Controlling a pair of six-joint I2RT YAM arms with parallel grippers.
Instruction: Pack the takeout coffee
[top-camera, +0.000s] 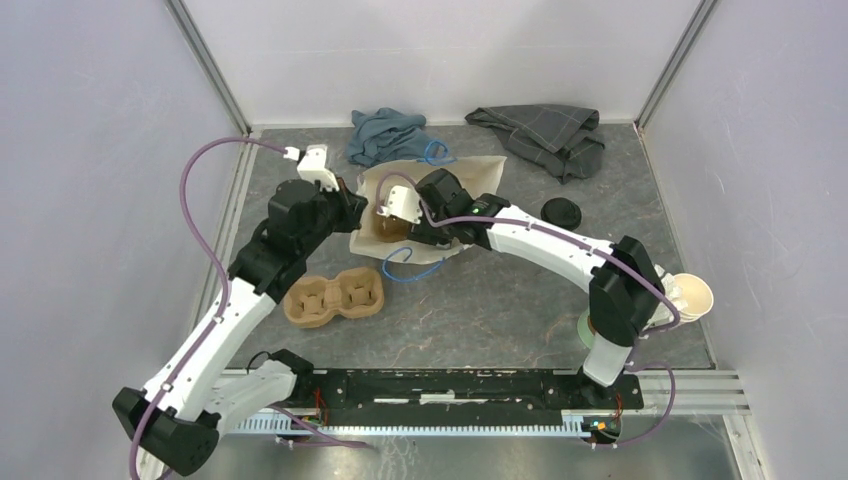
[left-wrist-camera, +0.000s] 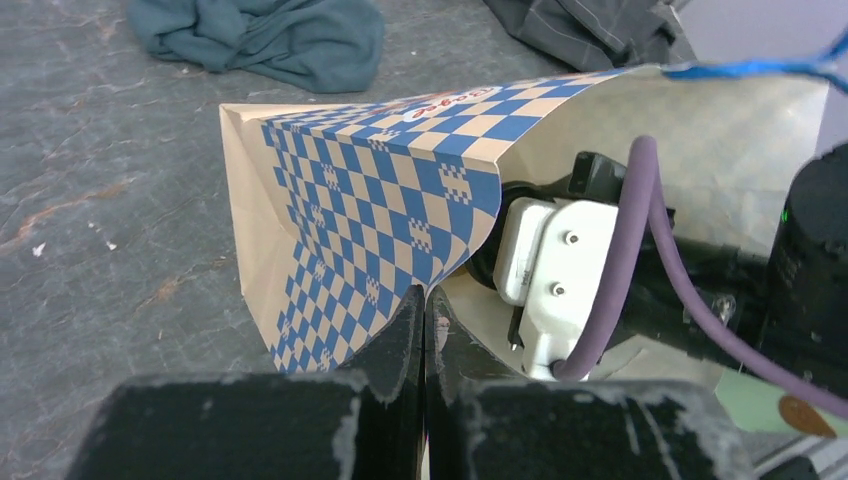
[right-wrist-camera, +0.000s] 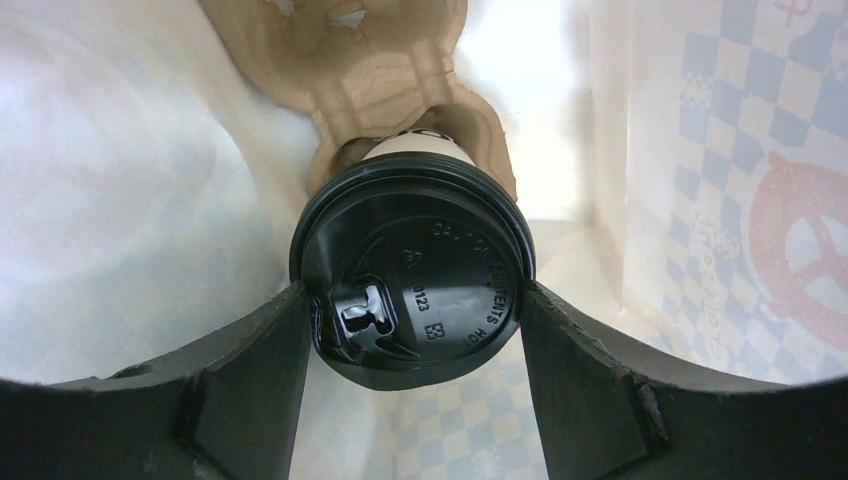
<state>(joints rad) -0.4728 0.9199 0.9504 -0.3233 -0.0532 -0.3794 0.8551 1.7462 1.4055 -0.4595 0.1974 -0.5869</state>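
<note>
Takeout coffee (right-wrist-camera: 412, 255) is inside the blue-checkered paper bag (left-wrist-camera: 360, 200), which lies at the far centre of the table. Its base goes down into a well of a cardboard cup carrier (right-wrist-camera: 385, 70) that is also in the bag. Whether it is fully seated cannot be told, since the lid hides the base.

Right gripper (right-wrist-camera: 410, 315) reaches in through the bag mouth. Its fingers (right-wrist-camera: 250, 370) touch the black lid (right-wrist-camera: 460, 230) rim from the left and right sides, so it reads as clamped on the coffee at lid height. Left gripper (left-wrist-camera: 424, 315) is pinched tight on the bag's left edge and props the mouth open.

Handling, as a judgement:
- **Cup wall:** thin paper, soft, dents under a hard squeeze.
- **Lid:** stiffer, but smooth plastic and likely slippery. It is only pressed on, so pulling on it alone could pop it off.
- **Fill level:** not visible. If full, the cup is top-heavy and could leak at the sip hole when tilted.
- **Best hold:** just under the lid, where the cup's top edge stiffens the wall, with a light squeeze and the cup upright.
- **Release:** open straight out, without dragging the lid sideways.
- **Bag:** thin paper that crumples and tears easily, so an arm inside should not push on its walls.

A second cup carrier (top-camera: 333, 297) sits empty on the table, near-left of the bag. A loose black lid (top-camera: 562, 212) lies to the bag's right.
</note>
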